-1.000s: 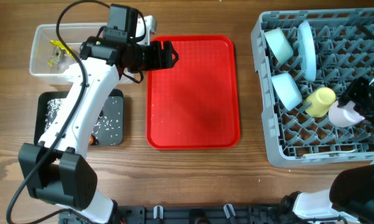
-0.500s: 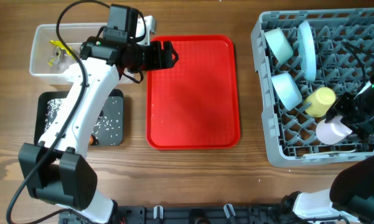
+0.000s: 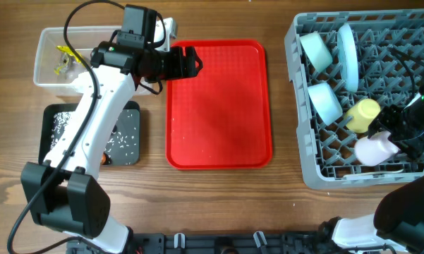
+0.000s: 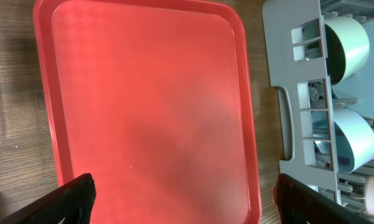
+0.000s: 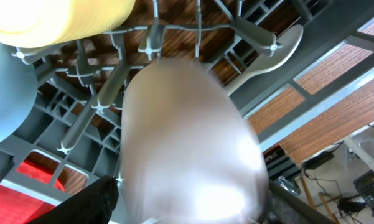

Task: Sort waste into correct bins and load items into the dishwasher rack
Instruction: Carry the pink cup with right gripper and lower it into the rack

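Note:
The grey dishwasher rack [image 3: 297, 106] at the right holds two pale blue bowls [image 3: 315, 49] [image 3: 326, 101], the pale blue plate [image 3: 348, 48] and the yellow cup [image 3: 363, 113]. My right gripper [image 3: 398, 137] is opening around the pink cup [image 3: 376, 148], which lies tilted among the pegs beside the yellow cup. In the right wrist view the pink cup [image 5: 193, 143] fills the space between my fingers [image 5: 187, 214]. My left gripper [image 3: 187, 62] is open and empty over the red tray's far left corner; its fingers [image 4: 187, 205] are wide apart.
The flat red tray [image 3: 219, 106] lies mid-table. The clear tub [image 3: 46, 70] at the far left holds a yellow scrap [image 3: 65, 56]. The black tray [image 3: 53, 134] holds white rice grains [image 3: 120, 137]. A white utensil [image 5: 280, 46] lies in the rack's floor.
My right gripper has moved down and left with the pink cup, bringing it low among the rack's pegs beside the yellow cup. The left arm has not moved.

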You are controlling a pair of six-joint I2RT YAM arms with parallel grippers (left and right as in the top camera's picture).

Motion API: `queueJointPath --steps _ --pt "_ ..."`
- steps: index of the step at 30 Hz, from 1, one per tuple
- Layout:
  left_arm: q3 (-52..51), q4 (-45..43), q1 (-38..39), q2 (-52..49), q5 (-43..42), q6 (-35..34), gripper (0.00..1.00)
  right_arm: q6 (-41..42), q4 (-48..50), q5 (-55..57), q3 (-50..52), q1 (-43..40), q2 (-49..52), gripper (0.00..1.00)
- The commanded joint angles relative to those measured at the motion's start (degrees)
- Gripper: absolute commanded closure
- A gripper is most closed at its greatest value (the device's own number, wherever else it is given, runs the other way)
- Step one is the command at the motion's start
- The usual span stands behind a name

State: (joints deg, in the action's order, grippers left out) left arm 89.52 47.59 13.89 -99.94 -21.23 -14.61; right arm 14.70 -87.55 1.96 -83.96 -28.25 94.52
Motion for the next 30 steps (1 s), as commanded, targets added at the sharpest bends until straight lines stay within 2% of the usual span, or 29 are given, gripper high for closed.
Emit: queueJointPath --steps 1,14,19,23,30 --pt "-0.42 -0.02 0.15 -0.37 0.33 0.94 0.08 0.55 0.07 1.05 0.33 -0.11 0.33 0.20" --pt "-0.42 -0.02 0.15 -0.37 0.33 0.94 0.08 0.48 0.61 1.01 0.31 -0.09 0.33 0.20" --pt "-0.42 -0.17 0.15 -0.37 0.33 0.92 0.09 0.50 1.60 1.05 0.37 0.44 0.33 0.34" --pt "-0.42 -0.15 0.15 -0.37 0.33 0.92 0.09 0.48 2.62 1.11 1.92 0.42 0.33 0.41" --pt "-0.42 -0.13 0.15 -0.37 0.33 0.92 0.09 0.90 4.13 1.07 5.18 0.42 0.31 0.44"
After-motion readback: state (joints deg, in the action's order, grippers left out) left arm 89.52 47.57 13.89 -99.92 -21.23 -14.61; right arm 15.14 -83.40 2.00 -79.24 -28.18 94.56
